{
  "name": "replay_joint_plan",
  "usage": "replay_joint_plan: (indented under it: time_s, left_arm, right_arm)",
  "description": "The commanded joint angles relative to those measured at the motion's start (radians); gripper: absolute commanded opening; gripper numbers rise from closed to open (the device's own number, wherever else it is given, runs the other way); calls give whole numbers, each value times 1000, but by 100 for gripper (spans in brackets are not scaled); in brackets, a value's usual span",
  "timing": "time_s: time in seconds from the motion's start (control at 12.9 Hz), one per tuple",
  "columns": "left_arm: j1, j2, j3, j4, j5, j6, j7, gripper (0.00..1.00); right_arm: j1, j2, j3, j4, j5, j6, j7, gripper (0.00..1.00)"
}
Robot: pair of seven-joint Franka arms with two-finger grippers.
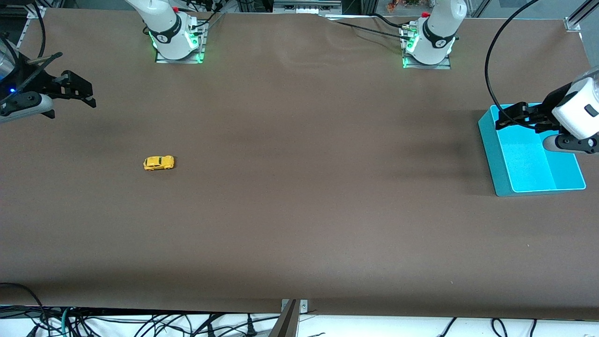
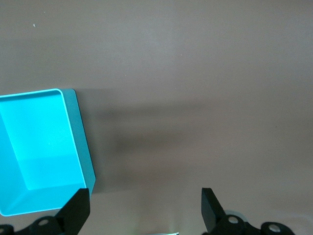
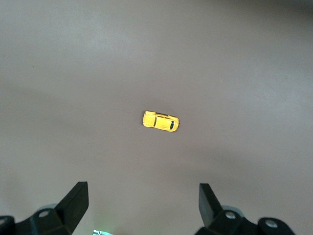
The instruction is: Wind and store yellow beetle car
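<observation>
Yellow beetle car [image 1: 158, 163] sits alone on table [image 1: 299, 210]; both grippers released.

Bright yellow beetle car [image 1: 158, 163] with dark windows, turquoise bin [image 1: 498, 159], plain brown table [image 1: 299, 210], black grippers

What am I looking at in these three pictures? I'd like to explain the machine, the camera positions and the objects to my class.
Two robot arms work at a brown table. One picture looks down from across the table; the other two come from cameras on each arm's wrist. The yellow beetle car sits on the table toward the right arm's end. A turquoise bin sits at the left arm's end. The right gripper hangs open above the table; the left gripper hangs open over the bin's edge. Neither holds anything.
</observation>
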Motion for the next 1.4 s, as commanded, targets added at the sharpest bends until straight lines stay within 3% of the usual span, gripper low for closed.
replay_joint_plan:
  time_s: [0.0, 0.62, 1.32]
  left_arm:
    - [-6, 0, 4, 3, -19, -1, -14, 100]
    - [-7, 0, 4, 3, -19, -1, -14, 100]
    - [-7, 0, 4, 3, -19, -1, -14, 100]
  right_arm:
    - [2, 5, 4, 25, -11, -28, 21, 100]
    - [2, 17, 4, -7, -14, -37, 4, 100]
    - [2, 9, 6, -458, -8, 378, -77, 100]
